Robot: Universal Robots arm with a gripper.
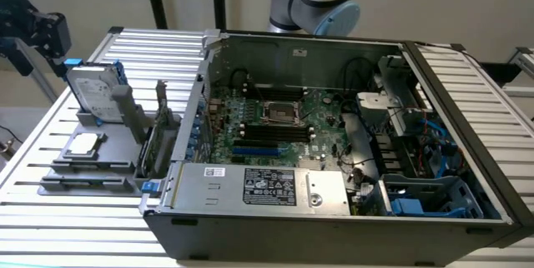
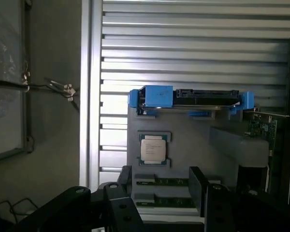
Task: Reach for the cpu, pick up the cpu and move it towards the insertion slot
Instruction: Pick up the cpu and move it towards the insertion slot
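Reach is the step in hand, as I judge it. My pincer (image 2: 162, 186) hangs above the grey holder (image 2: 193, 145) with its two dark fingers (image 2: 197, 186) spread wide and nothing between them. The cpu (image 2: 153, 149) lies flat in its square recess on that holder, silvery top up. It is a little ahead of my fingertips and below them, touching neither. Farther ahead, past the cpu, the hard drive (image 2: 183, 99) stands on edge in its blue brackets. In line with the gap between my fingers, lower down, two narrow green boards (image 2: 157, 182) lie in the holder's grooves. The holder rests on the slatted surface (image 2: 183, 48).

The insertion slot (image 1: 279, 112), a shiny frame around a dark centre, sits inside the open computer case (image 1: 334, 230), well off to one side of my pincer.

The pick-up is not yet done. The move calls, I think, for bringing the gap squarely over the cpu, with my fingers lined up on two opposite edges. Then I must come straight down without brushing the hard drive or the raised grey block (image 2: 237, 145) beside the recess. The chip is thin and sits low, so my fingertips must reach right to its edges.
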